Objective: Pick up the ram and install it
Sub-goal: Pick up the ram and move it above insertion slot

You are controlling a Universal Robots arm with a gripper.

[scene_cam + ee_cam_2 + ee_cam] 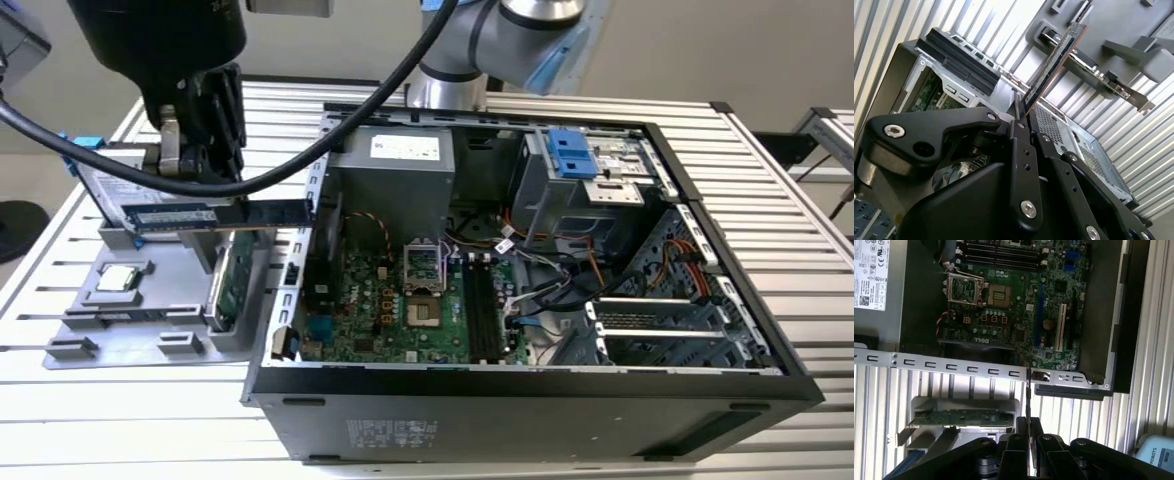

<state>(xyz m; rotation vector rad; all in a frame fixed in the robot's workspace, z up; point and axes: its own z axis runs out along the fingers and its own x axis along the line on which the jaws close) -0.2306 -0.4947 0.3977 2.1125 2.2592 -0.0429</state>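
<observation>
Your hand is clamped on the ram, holding it level in the air over the grey tray, just beside the open case. You see a thin dark stick with a pale label strip and small chips.

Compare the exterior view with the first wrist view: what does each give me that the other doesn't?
Exterior view: the ram side-on, held level above the gray tray; the blue drive cage. First wrist view: the ram edge-on, a thin line running toward the case rim. Both: the gripper shut on the ram, the CPU socket, the green card.
</observation>
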